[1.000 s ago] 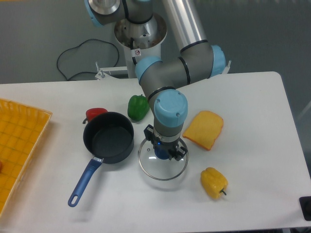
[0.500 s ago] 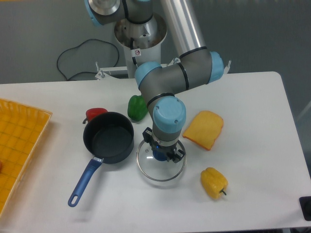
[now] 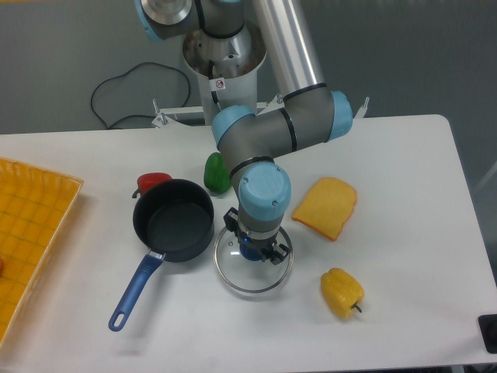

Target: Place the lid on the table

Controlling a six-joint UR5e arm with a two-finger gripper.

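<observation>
The round clear glass lid [image 3: 250,278] with a thin metal rim is just right of the dark saucepan [image 3: 173,220], low over or on the white table [image 3: 404,171]; I cannot tell whether it touches. My gripper [image 3: 253,249] points straight down and is shut on the lid's blue centre knob, which is mostly hidden between the fingers. The lid's left rim is close to the saucepan's wall.
A green pepper [image 3: 215,172] and a red pepper [image 3: 151,182] lie behind the saucepan. A yellow bread slice [image 3: 326,207] lies to the right and a yellow pepper [image 3: 342,292] at the front right. A yellow gridded tray [image 3: 31,233] is at the left edge.
My gripper and the lid have shifted slightly to the left, toward the saucepan. Nothing else has moved.
</observation>
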